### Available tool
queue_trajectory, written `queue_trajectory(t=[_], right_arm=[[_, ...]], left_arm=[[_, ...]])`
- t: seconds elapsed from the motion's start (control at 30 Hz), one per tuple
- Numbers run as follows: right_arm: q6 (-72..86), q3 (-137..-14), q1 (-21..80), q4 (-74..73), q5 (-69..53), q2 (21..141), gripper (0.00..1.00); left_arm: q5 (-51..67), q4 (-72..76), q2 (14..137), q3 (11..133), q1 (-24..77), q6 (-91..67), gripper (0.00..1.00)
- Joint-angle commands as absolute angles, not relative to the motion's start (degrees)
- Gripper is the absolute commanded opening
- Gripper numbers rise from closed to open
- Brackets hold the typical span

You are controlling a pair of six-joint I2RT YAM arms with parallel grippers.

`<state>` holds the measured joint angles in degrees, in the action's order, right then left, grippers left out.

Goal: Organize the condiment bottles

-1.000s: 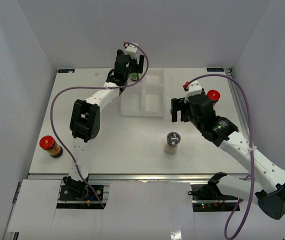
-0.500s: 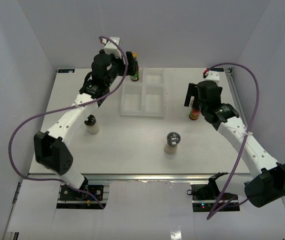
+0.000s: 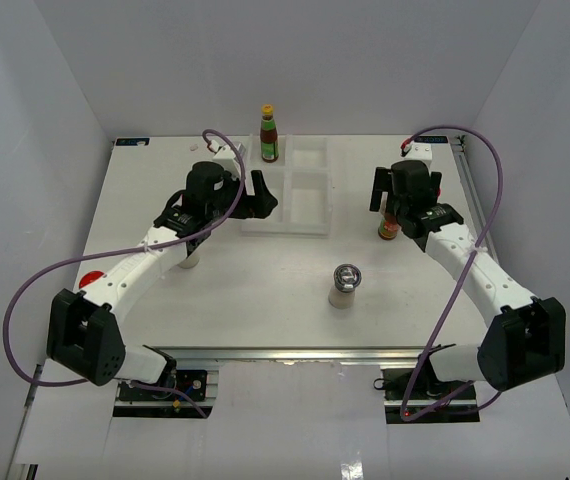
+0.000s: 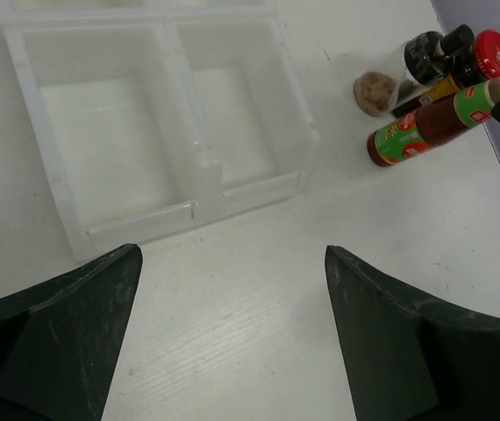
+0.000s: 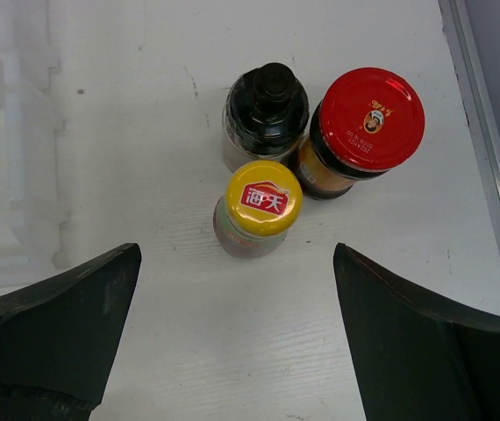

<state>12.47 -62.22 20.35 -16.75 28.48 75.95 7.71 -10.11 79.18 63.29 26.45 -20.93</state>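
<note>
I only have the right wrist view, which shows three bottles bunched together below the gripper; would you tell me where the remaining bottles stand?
Observer: A grey-lidded shaker stands alone on the table, between the tray and the robot.
Operator: Thank you. Is there a second sauce bottle anywhere?
Observer: Yes, a yellow-capped sauce bottle stands upright at the tray's far left corner; I cannot tell whether it is inside.
Operator: And what is the left gripper doing?
Observer: The left gripper is open and holds nothing, just in front of the tray's near wall.
</note>
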Motion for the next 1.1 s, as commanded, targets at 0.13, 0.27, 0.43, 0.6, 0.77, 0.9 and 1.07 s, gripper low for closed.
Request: queue_trajectory(t=[0.13,0.27,0.43,0.6,0.77,0.9,1.07], right_arm=[[9.5,-58.4,16.1,-4.2,27.7,77.2,1.0],[8.9,-58.7,15.0,-2.8,24.1,79.0,1.0],[8.1,-57.9,14.6,-0.9,22.2,79.6,0.91],[7.2,-58.2,14.5,-0.7,22.0,80.6,0.78],[6.2,-58.3,14.5,-0.7,21.6,80.6,0.58],[5.9,-58.6,14.5,-0.9,21.8,80.3,0.36],[5.3,-60.4,14.5,-3.5,21.8,79.0,0.08]], left_arm=[[10.7,-11.8,75.5,64.9,26.7,-22.2,0.96],[10.0,-11.9,74.0,64.3,26.8,-22.0,0.96],[8.9,-11.2,71.3,62.7,26.7,-21.7,0.96],[8.6,-11.7,70.9,63.5,26.7,-21.7,0.96],[8.7,-12.0,70.7,63.2,26.7,-21.8,0.96],[8.7,-12.0,69.9,62.3,26.7,-22.2,0.96],[7.2,-13.4,69.4,62.9,26.7,-21.9,0.96]])
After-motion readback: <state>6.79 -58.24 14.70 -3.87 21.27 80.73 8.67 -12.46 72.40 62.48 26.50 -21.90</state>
